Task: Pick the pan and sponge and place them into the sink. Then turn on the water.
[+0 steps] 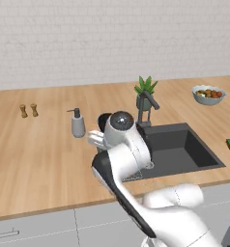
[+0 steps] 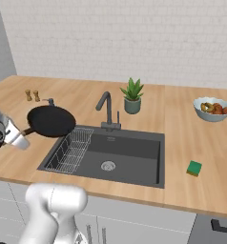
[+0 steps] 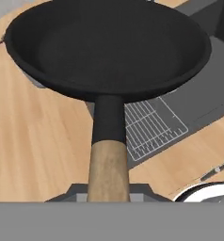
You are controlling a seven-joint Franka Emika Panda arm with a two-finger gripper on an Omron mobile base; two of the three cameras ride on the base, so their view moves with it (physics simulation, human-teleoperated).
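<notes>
Pan (image 2: 51, 121) was held by its wooden handle in the closed gripper (image 2: 21, 138), left-centre, with the sink (image 2: 129, 155) to its right.

A rendered home kitchen: a wooden counter (image 2: 182, 138) against a white brick wall (image 2: 134, 38), with a dark sink (image 2: 129, 155) and faucet (image 2: 106, 109) set in. At the sink's twelve o'clock stands a potted plant (image 2: 132, 96), at two o'clock a fruit bowl (image 2: 212, 109).
</notes>
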